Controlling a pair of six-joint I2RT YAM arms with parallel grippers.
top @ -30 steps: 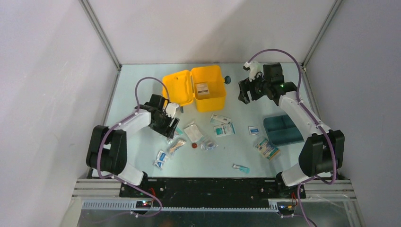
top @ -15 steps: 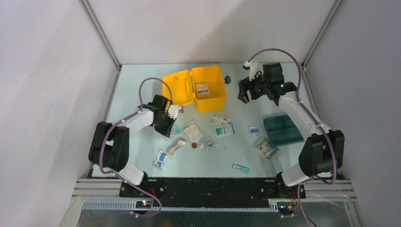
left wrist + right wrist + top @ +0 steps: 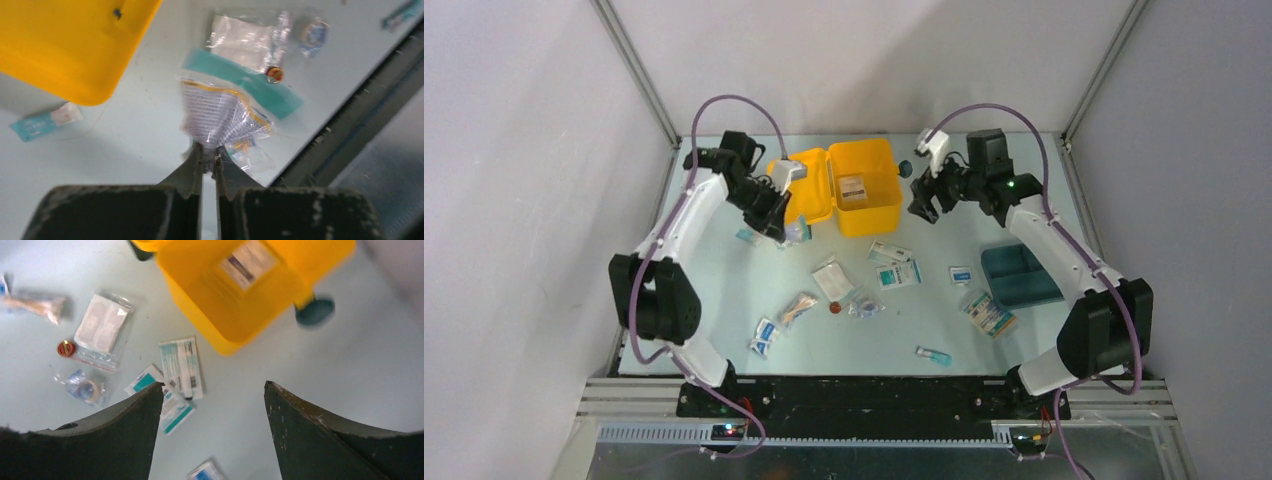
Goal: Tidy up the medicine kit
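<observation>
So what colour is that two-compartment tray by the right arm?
Dark teal. The tray shows best in the top external view.

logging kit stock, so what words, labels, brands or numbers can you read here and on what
No text is readable.
White label inside the medicine kit: print blurred.
White-and-teal sachets: print too small.
Clear pouch: fine lines only, no words legible.

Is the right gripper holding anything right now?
No: the right gripper is open and empty beside the medicine kit.
</observation>
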